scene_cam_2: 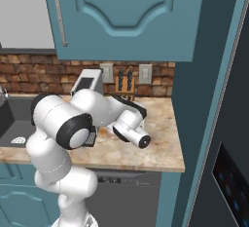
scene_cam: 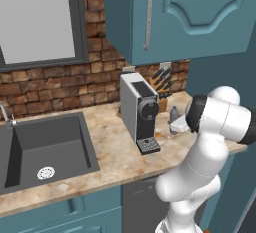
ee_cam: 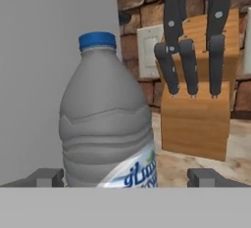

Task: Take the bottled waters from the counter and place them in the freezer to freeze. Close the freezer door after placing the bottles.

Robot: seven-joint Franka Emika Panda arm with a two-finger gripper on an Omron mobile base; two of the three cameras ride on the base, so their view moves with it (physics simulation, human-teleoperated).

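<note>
While knives [ee_cam: 188, 60] fill the block [ee_cam: 196, 124], tool [ee_cam: 125, 177] gapes around bottle [ee_cam: 105, 124].

On the counter [scene_cam: 115, 152], a bottle [ee_cam: 105, 124] stands between the coffee machine [scene_cam: 139, 111] and knife block [ee_cam: 198, 119].

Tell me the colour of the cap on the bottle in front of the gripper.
Blue: the cap tops a grey bottle, clearest in the hand view.
</note>
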